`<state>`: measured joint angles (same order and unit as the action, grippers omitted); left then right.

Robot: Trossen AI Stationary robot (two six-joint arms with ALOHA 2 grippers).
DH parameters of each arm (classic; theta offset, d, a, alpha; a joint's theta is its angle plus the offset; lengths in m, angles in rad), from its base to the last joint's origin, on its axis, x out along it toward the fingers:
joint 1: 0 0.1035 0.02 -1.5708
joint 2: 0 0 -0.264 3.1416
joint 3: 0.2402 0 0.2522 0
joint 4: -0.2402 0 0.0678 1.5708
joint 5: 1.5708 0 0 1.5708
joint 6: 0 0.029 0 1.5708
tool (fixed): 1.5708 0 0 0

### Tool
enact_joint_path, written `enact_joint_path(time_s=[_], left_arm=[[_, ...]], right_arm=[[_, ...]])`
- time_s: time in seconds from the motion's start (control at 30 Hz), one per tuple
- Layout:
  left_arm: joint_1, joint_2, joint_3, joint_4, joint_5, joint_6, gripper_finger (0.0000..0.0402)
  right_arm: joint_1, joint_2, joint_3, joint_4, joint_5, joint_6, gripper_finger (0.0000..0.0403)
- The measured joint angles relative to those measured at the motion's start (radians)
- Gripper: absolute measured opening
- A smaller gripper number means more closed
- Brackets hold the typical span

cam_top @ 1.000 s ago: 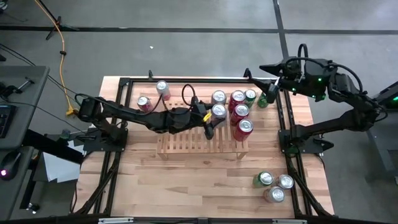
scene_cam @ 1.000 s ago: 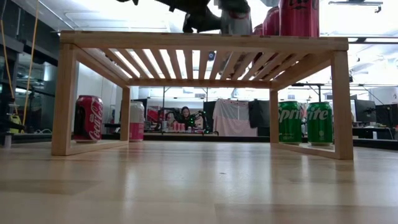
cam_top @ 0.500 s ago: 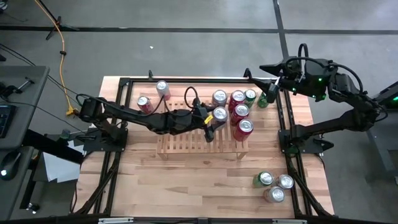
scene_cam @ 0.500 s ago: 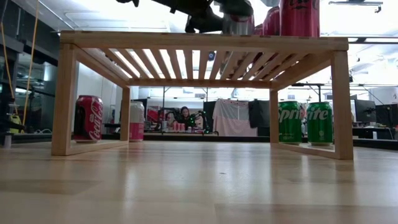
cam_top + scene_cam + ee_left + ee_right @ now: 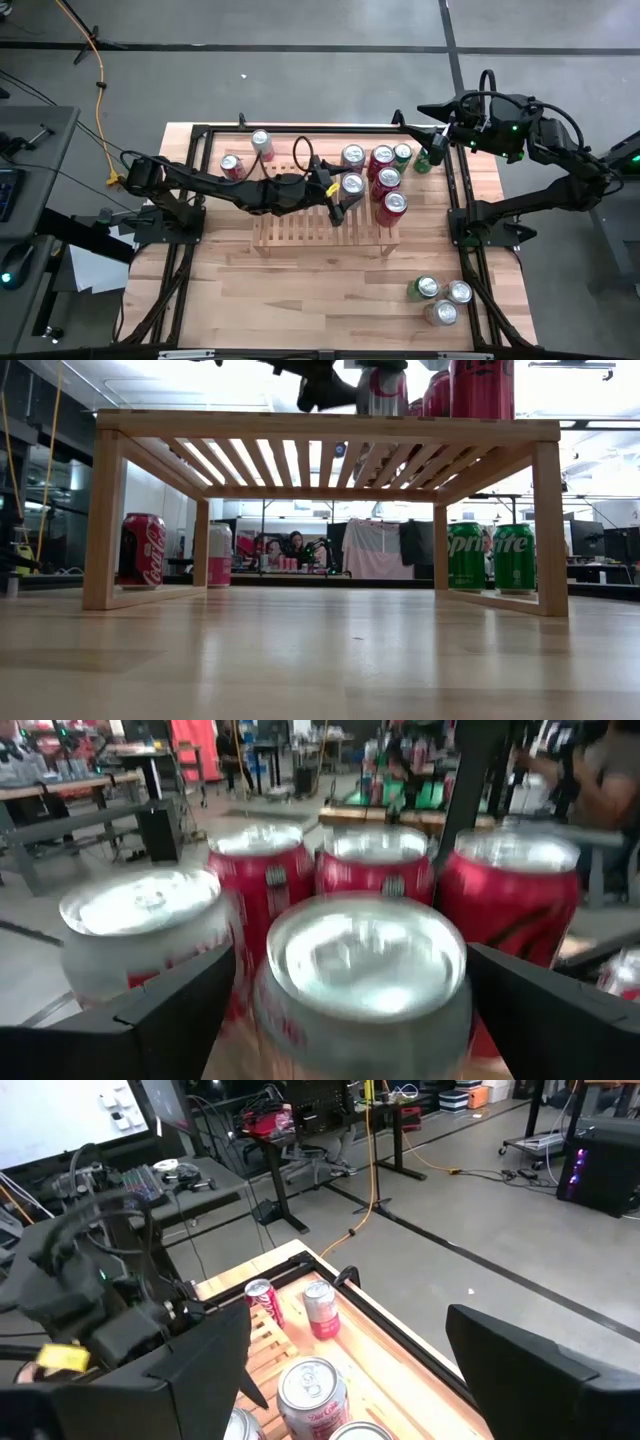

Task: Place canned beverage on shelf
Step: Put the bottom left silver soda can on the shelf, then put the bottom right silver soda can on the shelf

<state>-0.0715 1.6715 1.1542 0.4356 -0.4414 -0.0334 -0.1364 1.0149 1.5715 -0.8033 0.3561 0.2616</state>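
Observation:
The shelf [image 5: 290,225] [image 5: 330,425] of light wooden slats stands mid-table. Several cans stand upright on its right half. The silver-topped one [image 5: 351,183] [image 5: 365,955] [image 5: 382,390] rests by its base on the slats. My left gripper [image 5: 340,195] [image 5: 350,960] reaches in level from the table's left, open, one finger on each side of that can. My right gripper [image 5: 440,135] [image 5: 345,1325] hangs open and high over the far right corner, with nothing between its fingers. My left gripper stands around the silver-topped can's upper wall [image 5: 262,1010], coming level from the table's left. A narrow slit shows between one finger [image 5: 170,1010] and the can. I cannot tell whether the other finger [image 5: 550,1010] touches it. The can stands upright on the slats.
Red cans [image 5: 386,178] [image 5: 392,205] crowd the shelf just right of the gripper. Two cans [image 5: 232,165] [image 5: 262,142] stand on the table at the far left, and three [image 5: 440,300] at the near right. Green cans [image 5: 490,555] stand behind the shelf. The shelf's left slats are bare.
In the low view my left gripper's finger has drawn off from the silver-topped can, so the gripper has opened a little. The can stays upright on the shelf.

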Motion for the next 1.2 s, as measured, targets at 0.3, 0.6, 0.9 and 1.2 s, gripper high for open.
enact_joint_path(time_s=[0.3,0.6,0.9,1.2], left_arm=[[-0.018,-0.198,0.042,-0.047,0.029,0.044,0.0380],[0.014,-0.582,0.042,-0.411,0.099,-0.001,0.0380],[0.027,-0.774,0.042,-0.484,0.147,-0.042,0.0381],[0.027,-0.784,0.040,-0.488,0.144,-0.026,0.0381]], right_arm=[[0.000,0.000,0.000,-0.001,0.000,-0.008,0.0321],[0.000,0.000,0.000,-0.017,-0.082,-0.029,0.0321],[0.000,0.000,0.000,-0.046,-0.133,-0.054,0.0321],[0.000,0.000,0.000,-0.046,-0.137,-0.054,0.0321]])
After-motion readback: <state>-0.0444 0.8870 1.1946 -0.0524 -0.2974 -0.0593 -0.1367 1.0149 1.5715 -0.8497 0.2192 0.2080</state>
